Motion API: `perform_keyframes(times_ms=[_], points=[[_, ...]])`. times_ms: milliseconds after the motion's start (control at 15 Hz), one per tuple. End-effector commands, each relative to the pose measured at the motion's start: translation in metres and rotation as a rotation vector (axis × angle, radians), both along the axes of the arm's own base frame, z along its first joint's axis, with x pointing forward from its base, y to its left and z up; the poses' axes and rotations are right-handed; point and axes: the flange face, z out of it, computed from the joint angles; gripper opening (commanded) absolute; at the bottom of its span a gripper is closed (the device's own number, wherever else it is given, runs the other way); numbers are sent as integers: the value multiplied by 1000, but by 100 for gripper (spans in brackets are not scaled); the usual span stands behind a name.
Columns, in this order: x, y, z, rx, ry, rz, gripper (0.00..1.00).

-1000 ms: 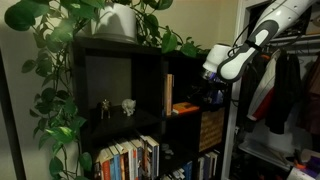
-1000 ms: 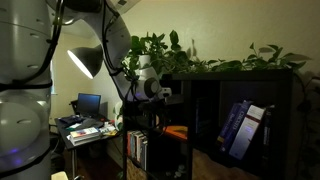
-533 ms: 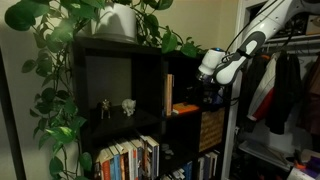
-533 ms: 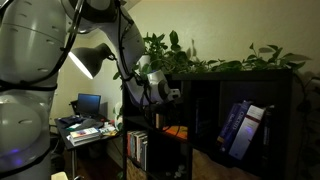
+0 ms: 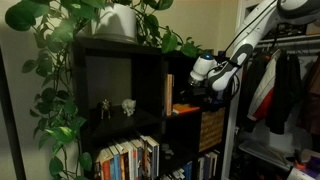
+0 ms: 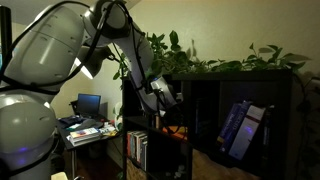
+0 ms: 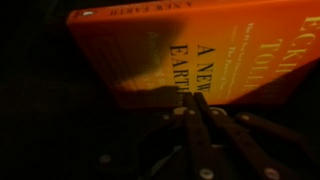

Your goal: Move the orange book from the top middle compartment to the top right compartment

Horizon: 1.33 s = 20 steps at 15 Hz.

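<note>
The orange book [image 7: 190,45] lies flat with its cover up, filling the top of the wrist view; it also shows as an orange slab [image 5: 185,107] in the top middle compartment [image 5: 190,62], beside a thin tan upright book [image 5: 169,93]. My gripper [image 7: 190,97] is shut, its two fingers pressed together, their tips at the book's near edge. Whether anything is pinched does not show. In both exterior views the arm [image 6: 150,88] reaches into that cubby just above the orange book [image 6: 176,131]. The top right compartment [image 6: 212,100] holds leaning blue books [image 6: 235,125].
Two small figurines [image 5: 115,105] stand in the neighbouring cubby. A wicker basket [image 5: 212,128] sits below, and rows of books [image 5: 125,160] fill a lower shelf. Leafy plants [image 5: 60,40] trail over the bookcase top. Clothes [image 5: 285,90] hang beside it; a desk with a monitor [image 6: 88,104] stands behind.
The gripper has gone from open to shut. The arm has dropped lower and reached further into the cubby, toward the orange book.
</note>
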Motion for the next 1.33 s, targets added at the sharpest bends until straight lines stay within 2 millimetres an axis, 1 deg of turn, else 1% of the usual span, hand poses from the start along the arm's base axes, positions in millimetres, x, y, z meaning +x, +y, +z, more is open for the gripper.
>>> perform_keyframes(times_ms=[0, 67, 133, 200, 267, 333, 667, 1000, 1133, 1267], points=[[17, 15, -25, -14, -20, -18, 0], [19, 18, -31, -16, -21, -22, 3], [19, 21, -35, -18, -21, -23, 3], [20, 21, -33, -21, -32, -24, 5], [17, 21, -35, -24, -29, -25, 3], [15, 21, -35, -26, -29, -28, 5], [-16, 14, -35, 32, -2, -34, 2], [-48, 11, -31, 98, 13, -48, 4], [-54, 9, -29, 109, 12, -59, 3], [-57, 7, -26, 116, 11, -67, 3]])
